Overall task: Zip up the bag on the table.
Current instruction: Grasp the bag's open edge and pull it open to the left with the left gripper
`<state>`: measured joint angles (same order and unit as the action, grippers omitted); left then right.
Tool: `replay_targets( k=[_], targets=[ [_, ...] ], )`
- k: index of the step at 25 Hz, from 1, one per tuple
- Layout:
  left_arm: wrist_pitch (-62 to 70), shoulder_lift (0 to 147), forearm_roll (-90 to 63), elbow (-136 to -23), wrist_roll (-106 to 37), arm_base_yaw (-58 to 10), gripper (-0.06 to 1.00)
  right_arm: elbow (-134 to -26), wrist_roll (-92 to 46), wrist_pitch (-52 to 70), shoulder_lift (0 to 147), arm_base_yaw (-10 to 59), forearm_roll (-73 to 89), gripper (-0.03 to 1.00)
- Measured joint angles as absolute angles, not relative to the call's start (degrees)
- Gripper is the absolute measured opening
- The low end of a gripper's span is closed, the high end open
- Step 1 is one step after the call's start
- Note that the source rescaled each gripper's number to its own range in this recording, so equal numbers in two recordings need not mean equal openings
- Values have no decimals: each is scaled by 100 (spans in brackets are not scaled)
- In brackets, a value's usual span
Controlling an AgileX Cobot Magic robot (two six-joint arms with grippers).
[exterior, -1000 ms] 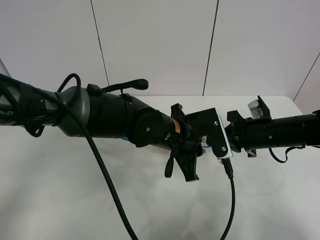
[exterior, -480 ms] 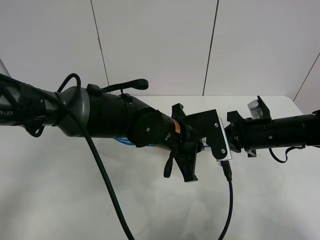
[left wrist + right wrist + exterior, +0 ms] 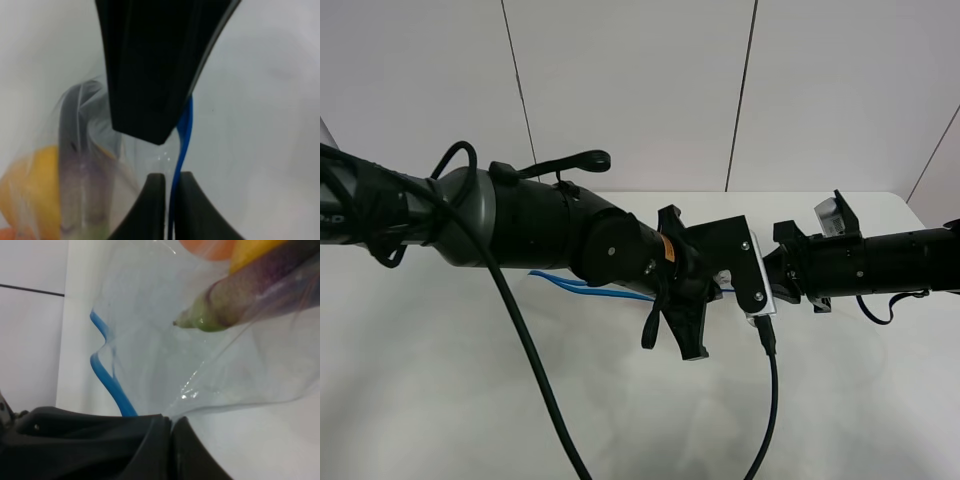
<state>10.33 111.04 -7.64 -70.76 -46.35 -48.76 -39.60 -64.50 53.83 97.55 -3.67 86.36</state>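
The bag is clear plastic, and its blue zip strip [image 3: 588,287] trails out to the left from under my left arm on the white table [image 3: 430,400]. In the left wrist view my left gripper [image 3: 171,178] is shut on the blue strip [image 3: 183,131]; the yellow pear [image 3: 35,192] and purple eggplant [image 3: 80,167] show through the bag. In the right wrist view my right gripper [image 3: 170,421] is shut on the bag's edge by the strip [image 3: 107,380]; eggplant [image 3: 250,296], pear [image 3: 252,251] and orange [image 3: 207,249] lie beyond. The two grippers [image 3: 698,292] [image 3: 776,280] are close together.
My left arm [image 3: 520,235] and its black cable [image 3: 535,390] cover most of the bag from above. The right arm [image 3: 870,262] reaches in from the right. A grey panelled wall [image 3: 640,90] stands behind the table's far edge.
My left gripper has closed on the zip strip, close to the right gripper. More of the blue strip now shows to the left. The right arm has barely moved.
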Motion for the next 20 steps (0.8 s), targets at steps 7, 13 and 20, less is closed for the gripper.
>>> replay_targets(
  k=[7,13,20],
  targets=[
    [1250,11104,-516,-7076,-4635,-4788,0,-3960,-6540,5383,9755,-367,8630,0],
    [1541,11104,-516,-7076,-4630,-4439,0,-3960,-6543,5378,9755,-367,8636,0],
    [1850,11099,-324,-7076,-4630,-4161,0,-3960,-6561,5378,9755,-367,8641,0]
  ],
)
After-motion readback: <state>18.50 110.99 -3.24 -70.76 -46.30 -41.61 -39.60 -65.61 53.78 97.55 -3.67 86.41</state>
